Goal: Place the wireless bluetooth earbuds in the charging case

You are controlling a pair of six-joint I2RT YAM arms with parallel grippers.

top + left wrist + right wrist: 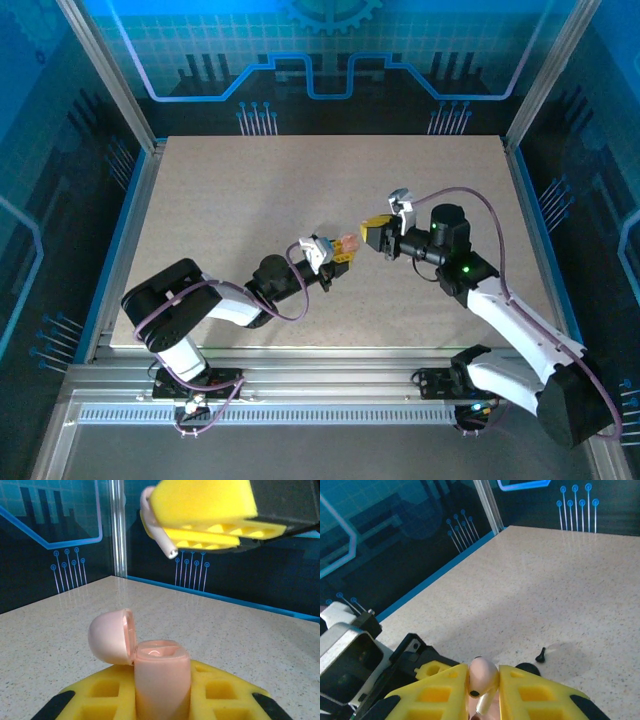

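My left gripper (pixel 335 250) is shut on a pale pink charging case (pixel 161 680), held upright between its yellow pads with the round lid (pixel 111 636) swung open to the left. My right gripper (pixel 372 234) hovers just above and to the right of the case, shut on a pale pink earbud (pixel 482 675). In the left wrist view that earbud (pixel 156 527) pokes out of the yellow pads (pixel 210 510), stem tip pointing down, a clear gap above the open case. A tiny black thing shows beyond the right gripper.
A dark round shape shows, half hidden behind the right pad. The speckled beige tabletop (pixel 300 180) is bordered by a blue rim and metal posts (pixel 117 527) at the corners.
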